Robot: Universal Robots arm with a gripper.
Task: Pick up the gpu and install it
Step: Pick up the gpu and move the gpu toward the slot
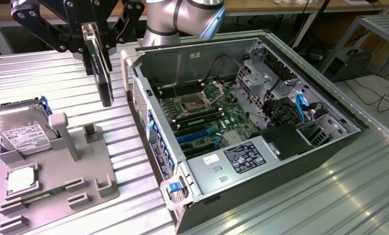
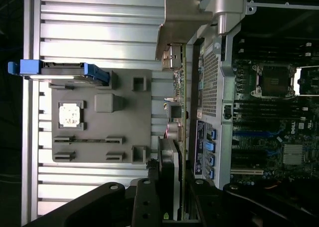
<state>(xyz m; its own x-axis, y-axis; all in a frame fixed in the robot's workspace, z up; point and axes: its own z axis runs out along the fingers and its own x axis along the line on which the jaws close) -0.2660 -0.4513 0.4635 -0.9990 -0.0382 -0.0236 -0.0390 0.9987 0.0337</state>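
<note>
gripper (image 1: 95, 36): fingers closed narrow on the gpu (image 1: 104, 83), one per face
gpu: hung upright, edge-on, above the table (image 1: 51, 73), just beside the open computer case (image 1: 279, 196) (on the exterior view's left)
grey fixture (image 1: 83, 166): held hard drive (image 1: 21, 132) and CPU chip (image 1: 21, 178)

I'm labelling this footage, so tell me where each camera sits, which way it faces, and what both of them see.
Exterior view: off the arm, raised, looking down at the open computer case and grey fixture; the arm and gripper holding the gpu show.
Wrist view: on the wrist, looking down along the held gpu to the table; black gripper fingers show.
Shared: gpu, fixture, case, hard drive.
</note>
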